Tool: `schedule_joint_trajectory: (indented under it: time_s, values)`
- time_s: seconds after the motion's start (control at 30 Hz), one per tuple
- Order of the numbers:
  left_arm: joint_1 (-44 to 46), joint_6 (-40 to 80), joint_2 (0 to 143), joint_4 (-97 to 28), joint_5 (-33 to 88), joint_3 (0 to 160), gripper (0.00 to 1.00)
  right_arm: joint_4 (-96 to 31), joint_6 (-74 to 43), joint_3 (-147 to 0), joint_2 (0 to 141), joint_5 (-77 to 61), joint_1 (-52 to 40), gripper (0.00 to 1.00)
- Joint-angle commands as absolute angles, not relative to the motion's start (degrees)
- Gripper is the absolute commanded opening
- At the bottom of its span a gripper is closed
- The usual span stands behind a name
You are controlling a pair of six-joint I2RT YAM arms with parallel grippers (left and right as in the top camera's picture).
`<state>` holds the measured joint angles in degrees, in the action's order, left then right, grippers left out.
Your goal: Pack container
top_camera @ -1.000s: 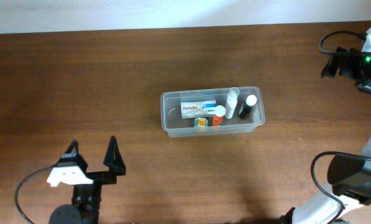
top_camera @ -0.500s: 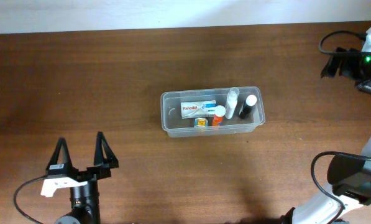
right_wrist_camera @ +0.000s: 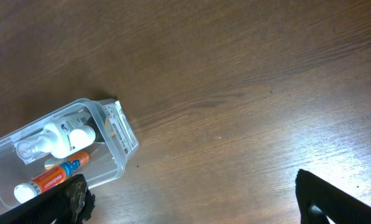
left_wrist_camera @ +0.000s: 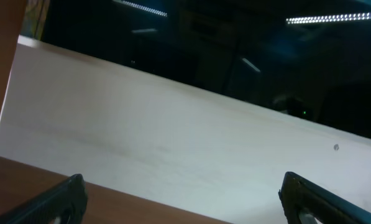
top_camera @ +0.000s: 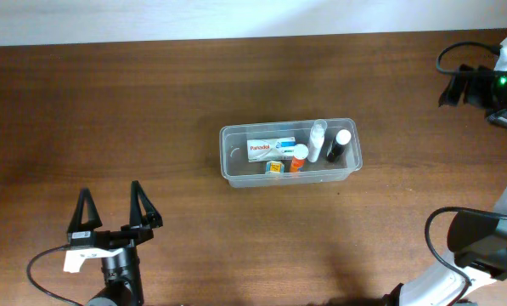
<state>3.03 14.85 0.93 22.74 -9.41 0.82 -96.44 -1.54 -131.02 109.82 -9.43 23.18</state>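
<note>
The container (top_camera: 229, 170) is a clear plastic tub in the middle of the table. In it lie a white box (top_camera: 270, 149), an orange tube (top_camera: 298, 158), a clear bottle (top_camera: 318, 138), a black bottle (top_camera: 338, 146) and a small yellow item (top_camera: 274, 167). My left gripper (top_camera: 111, 207) stands open near the front left, far from the tub, with nothing between its fingers. In the left wrist view only its fingertips (left_wrist_camera: 67, 198) show, against a pale wall. My right gripper (right_wrist_camera: 194, 196) is open and empty, with the container's end (right_wrist_camera: 120, 140) at the lower left of its view.
Bare brown wood surrounds the tub on all sides. The right arm's wrist (top_camera: 491, 85) and cables sit at the back right corner, and its base (top_camera: 482, 246) is at the front right. A pale wall runs along the table's far edge.
The left gripper shifted a little to the left and turned straight a second ago, and has barely moved since. The right arm and the tub's contents are unchanged.
</note>
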Motion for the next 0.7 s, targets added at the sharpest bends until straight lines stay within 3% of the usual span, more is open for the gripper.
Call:
schedule_joint_trajectory:
  time_s: [0.0,0.5,0.67]
  values:
    - [2.6,15.2,0.3,22.0,-9.0,0.5,1.00,-96.5,-1.8,-130.9,109.4,-9.0,23.3,0.98]
    - [-1.5,15.2,0.3,-3.8,-10.7,0.5,0.99,-96.4,-1.8,-130.9,109.4,-9.0,23.3,0.98]
    - [-1.5,15.2,0.6,-3.7,-10.7,0.5,0.99,-96.4,-1.8,-130.9,109.4,-9.0,23.3,0.98]
